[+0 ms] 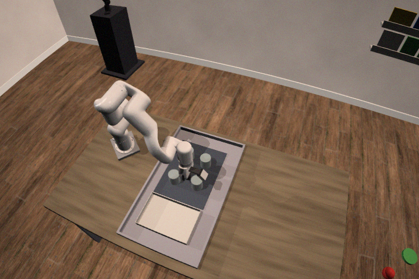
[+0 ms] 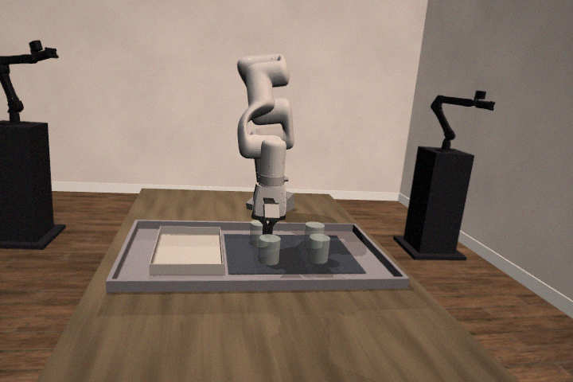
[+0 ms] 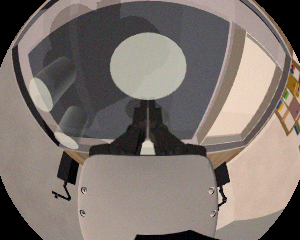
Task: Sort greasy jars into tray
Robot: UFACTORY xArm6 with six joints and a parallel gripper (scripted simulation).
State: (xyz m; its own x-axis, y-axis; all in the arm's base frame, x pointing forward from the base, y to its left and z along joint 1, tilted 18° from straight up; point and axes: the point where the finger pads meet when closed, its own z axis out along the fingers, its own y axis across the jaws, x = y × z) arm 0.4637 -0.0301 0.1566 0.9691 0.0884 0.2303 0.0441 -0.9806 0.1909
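Note:
My gripper (image 1: 186,178) (image 2: 267,230) (image 3: 147,106) is shut and empty, pointing down between the two tray-side jars. The front tray-side jar (image 1: 196,182) (image 2: 269,250) (image 3: 148,66) is just ahead of the fingertips; contact cannot be told. The robot-side one (image 1: 174,176) (image 2: 255,233) is beside the fingers. Farther from the tray stand a front jar (image 1: 205,160) (image 2: 318,248) (image 3: 41,95) and a rear jar (image 2: 314,231) (image 3: 67,140), the rear one mostly hidden by the arm in the top view. All four stand upright on the dark mat (image 1: 183,195) (image 2: 291,267) (image 3: 200,60). Grease is not visible.
The cream tray (image 1: 170,218) (image 2: 187,269) (image 3: 250,75) is empty and lies beside the mat. A raised rim (image 1: 157,250) (image 2: 255,285) surrounds the steel top holding mat and tray. The arm (image 1: 145,121) (image 2: 273,161) reaches over the mat from its base.

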